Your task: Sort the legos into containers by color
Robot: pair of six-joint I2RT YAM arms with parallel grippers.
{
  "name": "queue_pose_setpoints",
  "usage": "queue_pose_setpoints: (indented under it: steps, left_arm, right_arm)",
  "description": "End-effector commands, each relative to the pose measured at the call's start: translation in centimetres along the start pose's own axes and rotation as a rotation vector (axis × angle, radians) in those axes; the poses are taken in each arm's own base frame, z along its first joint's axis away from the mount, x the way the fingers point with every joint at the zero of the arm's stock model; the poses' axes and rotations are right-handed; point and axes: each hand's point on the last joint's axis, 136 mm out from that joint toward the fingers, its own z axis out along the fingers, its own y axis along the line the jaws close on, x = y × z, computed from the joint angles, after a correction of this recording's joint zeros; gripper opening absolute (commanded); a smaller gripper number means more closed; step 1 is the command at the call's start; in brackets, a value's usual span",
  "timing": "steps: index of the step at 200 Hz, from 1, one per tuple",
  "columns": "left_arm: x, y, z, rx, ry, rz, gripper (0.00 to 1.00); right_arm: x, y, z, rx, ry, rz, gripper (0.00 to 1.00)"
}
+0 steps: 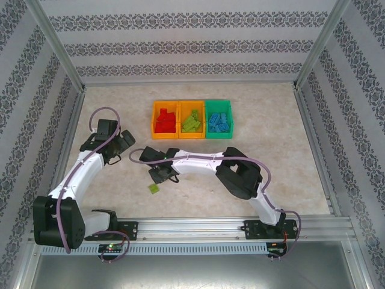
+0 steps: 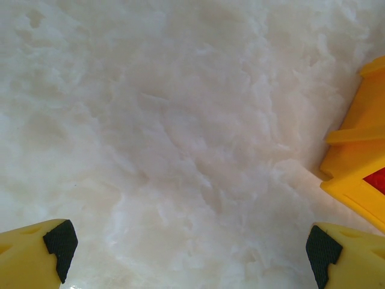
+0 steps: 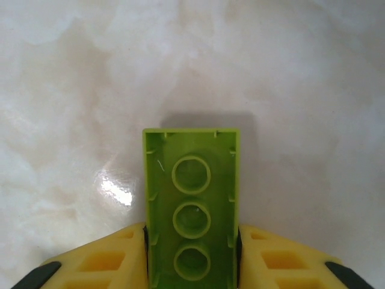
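Right pincer (image 3: 192,260): clamped on green lego (image 3: 191,180), underside up.
Left pincer (image 2: 192,256): wide, empty.
Lift: straight up, then over middle bin (image 1: 192,136).

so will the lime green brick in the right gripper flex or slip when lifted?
Probably rigid: the lime green brick shows moulded walls. Likely light: hollow underside. Might pivot or slip: right gripper pinches only one end.
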Motion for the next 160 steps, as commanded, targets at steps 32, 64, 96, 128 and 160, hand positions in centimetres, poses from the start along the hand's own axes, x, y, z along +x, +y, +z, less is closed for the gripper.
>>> queue_pose_setpoints:
  steps: [32, 64, 96, 128, 160]
  left_arm:
    - [2.5, 2.1, 0.0, -0.025, 0.057, 0.034, 1.00]
    - [5.5, 3.1, -0.1, -0.054, 0.142, 0.055, 1.00]
    - [8.2, 4.0, -1.1, -0.058, 0.183, 0.031, 1.00]
    - [10.6, 4.0, -2.1, -0.060, 0.223, 0.040, 1.00]
    - [13.3, 3.3, -2.5, -0.067, 0.279, 0.078, 1.00]
  right_arm:
    - [-1.9, -4.8, -2.1, 0.061, -0.083, 0.027, 0.27]
    - [-4.6, -7.4, -5.8, 0.048, -0.199, 0.109, 0.27]
    - [-7.0, -11.5, -8.4, 0.073, -0.267, 0.178, 0.27]
    - [-9.3, -16.1, -9.6, 0.081, -0.313, 0.274, 0.27]
    - [-11.5, -20.1, -8.8, 0.062, -0.304, 0.364, 0.27]
